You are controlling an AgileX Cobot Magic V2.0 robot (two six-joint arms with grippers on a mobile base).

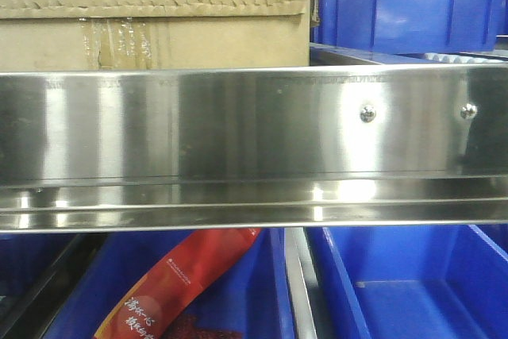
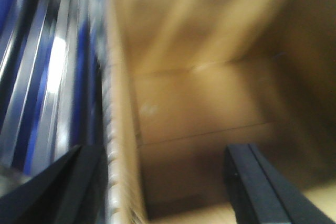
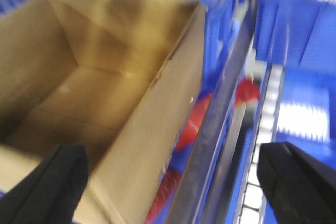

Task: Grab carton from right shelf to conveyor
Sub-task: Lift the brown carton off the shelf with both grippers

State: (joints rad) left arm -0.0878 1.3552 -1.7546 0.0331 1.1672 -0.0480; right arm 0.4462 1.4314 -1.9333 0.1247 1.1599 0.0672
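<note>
The brown carton (image 1: 159,29) stands on the right shelf behind its shiny steel front rail (image 1: 238,125), which bears two screws (image 1: 367,113). Serrated paper tape and stained clear tape show on its front. The left wrist view, blurred, looks down into the open carton (image 2: 199,103). My left gripper (image 2: 168,187) is open and straddles the carton's left wall (image 2: 123,145), one finger outside, one inside. My right gripper (image 3: 178,187) is open and straddles the carton's right wall (image 3: 157,129). The conveyor is out of view.
Blue plastic bins stand beside the carton (image 1: 405,5) and on the level below (image 1: 413,291). A red packet (image 1: 190,283) lies in the lower left bin and also shows in the right wrist view (image 3: 194,124). Steel rack rails (image 3: 220,114) run close along the carton's right side.
</note>
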